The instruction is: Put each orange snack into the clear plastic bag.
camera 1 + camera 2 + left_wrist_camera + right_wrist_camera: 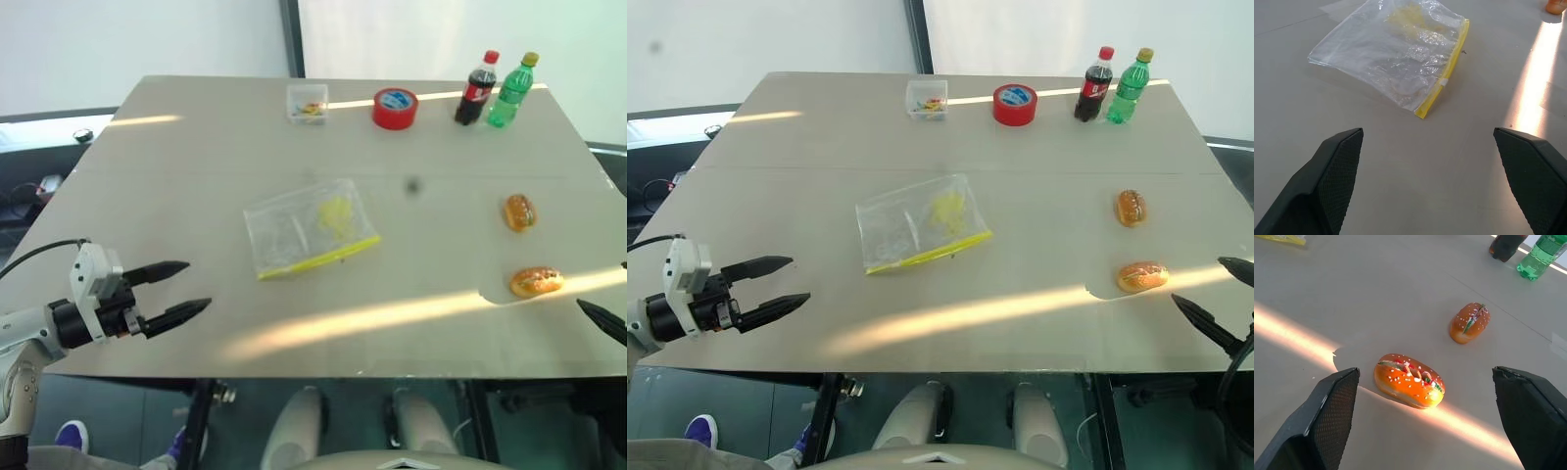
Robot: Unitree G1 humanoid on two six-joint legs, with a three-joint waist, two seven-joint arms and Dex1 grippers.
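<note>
The right gripper (1425, 426) was wide open, and the near snack (1409, 380) lay crosswise just ahead of it, far from the bag (309, 227).

No legible text, number or sign is found on anything on the table. A red label is carried by the dark cola bottle with the red cap (476, 89), and a label band by the green plastic bottle with the yellow cap (511, 93), but no lettering can be read on either. A blue face is shown on the red tape roll (395, 108), with no wording made out.
</note>
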